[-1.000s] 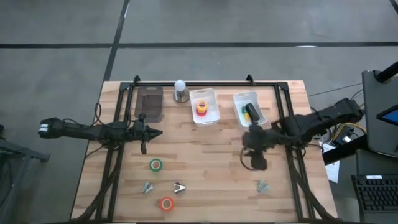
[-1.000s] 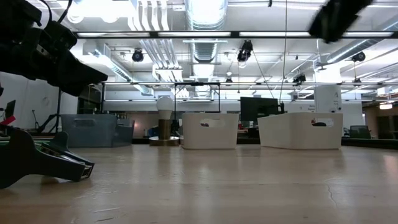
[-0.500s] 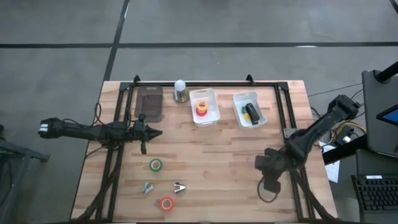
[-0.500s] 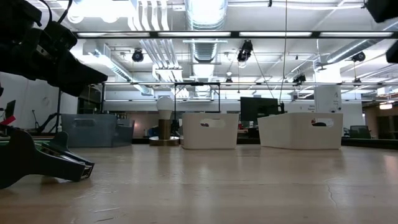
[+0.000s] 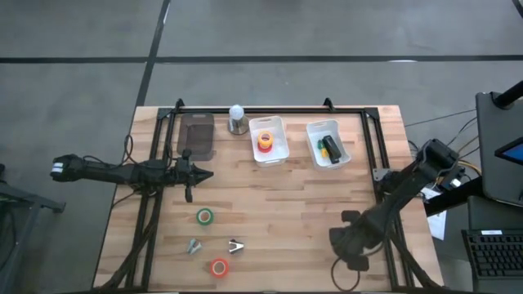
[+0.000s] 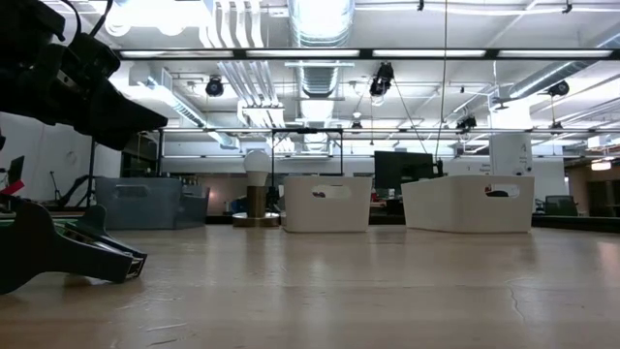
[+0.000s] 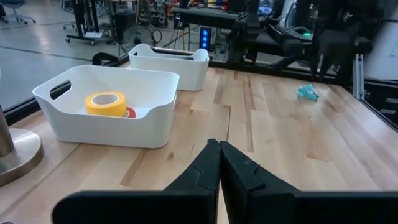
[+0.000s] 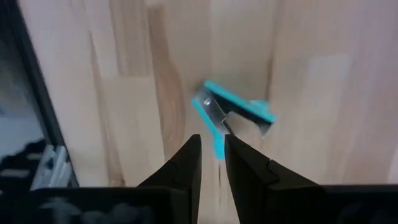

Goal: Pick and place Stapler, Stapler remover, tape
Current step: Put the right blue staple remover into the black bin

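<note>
A teal staple remover (image 8: 233, 115) lies flat on the wooden table near its right front. My right gripper (image 8: 211, 149) points down just above it, fingers a narrow gap apart, and hides it in the high view (image 5: 347, 241). One teal arm of the remover reaches toward that gap. A green tape roll (image 5: 204, 216) and an orange one (image 5: 218, 266) lie flat at the left front, with two more removers (image 5: 194, 245) (image 5: 236, 246) between them. A black stapler (image 5: 330, 148) lies in the right white bin (image 5: 315, 131). My left gripper (image 7: 219, 146) waits shut at the left.
The middle white bin (image 5: 280, 124) holds a yellow tape roll (image 7: 106, 102) on a red one. A dark grey tray (image 5: 196, 135) and a small lamp (image 5: 237, 118) stand at the far left. A black frame (image 5: 261, 109) runs along the table's far edge and sides.
My right gripper has swung from beside the right bin toward the table's near edge, come down, and tipped from slanting to pointing almost straight down. It now stands over the teal staple remover. It has left the low view.
</note>
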Motion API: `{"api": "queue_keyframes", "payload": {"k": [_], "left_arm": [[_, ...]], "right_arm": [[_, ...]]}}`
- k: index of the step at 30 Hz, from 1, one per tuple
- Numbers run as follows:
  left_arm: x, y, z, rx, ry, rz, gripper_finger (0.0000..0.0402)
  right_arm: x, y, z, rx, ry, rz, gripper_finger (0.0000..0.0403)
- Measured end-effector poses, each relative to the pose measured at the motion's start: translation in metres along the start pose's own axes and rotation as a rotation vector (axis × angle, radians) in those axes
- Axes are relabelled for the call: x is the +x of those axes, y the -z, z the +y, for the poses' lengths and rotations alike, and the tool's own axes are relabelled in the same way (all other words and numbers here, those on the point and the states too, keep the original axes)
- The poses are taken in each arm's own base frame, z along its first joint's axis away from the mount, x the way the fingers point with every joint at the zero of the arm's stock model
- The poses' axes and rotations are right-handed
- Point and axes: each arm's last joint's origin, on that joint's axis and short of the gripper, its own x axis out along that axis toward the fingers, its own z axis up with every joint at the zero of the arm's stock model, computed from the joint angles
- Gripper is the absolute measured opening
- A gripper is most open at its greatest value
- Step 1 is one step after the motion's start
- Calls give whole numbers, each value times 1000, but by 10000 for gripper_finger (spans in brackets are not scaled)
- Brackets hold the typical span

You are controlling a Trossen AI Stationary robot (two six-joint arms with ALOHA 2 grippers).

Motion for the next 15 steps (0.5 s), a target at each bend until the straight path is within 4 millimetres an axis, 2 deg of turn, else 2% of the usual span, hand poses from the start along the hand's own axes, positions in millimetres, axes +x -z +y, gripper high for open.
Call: {"api": "queue_keyframes", "payload": {"k": [3,10,15], "left_arm": [[0,0,0,0,0,1,12],[0,0,0,1,0,4,12],[0,1,0,2,-1,9,12]], "right_arm": [[11,-1,5,-15,28,41,74],[19,1,12,-39,70,101,89],[25,6,8,-39,107,111,88]]}}
